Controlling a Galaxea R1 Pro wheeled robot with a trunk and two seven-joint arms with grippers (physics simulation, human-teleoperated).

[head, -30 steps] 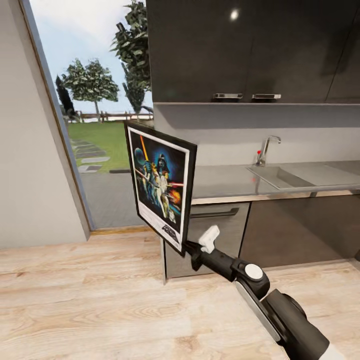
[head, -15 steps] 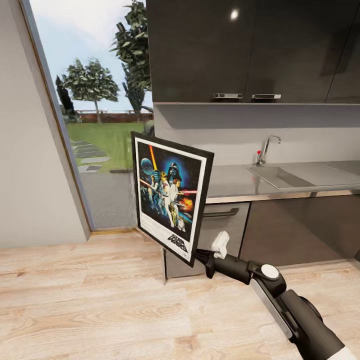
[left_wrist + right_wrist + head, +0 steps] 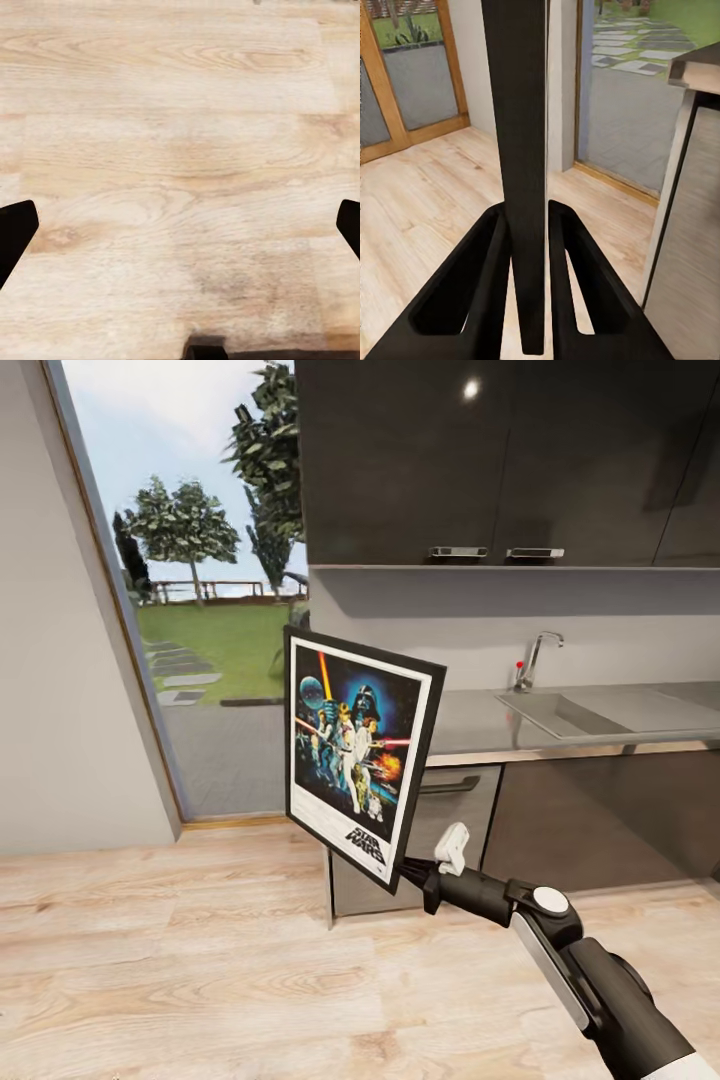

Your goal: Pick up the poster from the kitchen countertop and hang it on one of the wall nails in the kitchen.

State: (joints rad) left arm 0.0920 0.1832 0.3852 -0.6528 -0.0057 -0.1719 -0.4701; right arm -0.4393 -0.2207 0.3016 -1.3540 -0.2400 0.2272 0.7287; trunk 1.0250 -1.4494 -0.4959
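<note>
The poster (image 3: 362, 752) hides part of the kitchen counter (image 3: 480, 722) behind it; the right pincer (image 3: 418, 872), clenched on its lower corner, holds it upright above the floor (image 3: 180, 950).

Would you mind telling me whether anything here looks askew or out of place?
Only the poster: it is off the kitchen countertop, pinched by its lower corner in the right gripper and leaning at a tilt above the wood floor. Nothing appears spilled or damaged.
</note>
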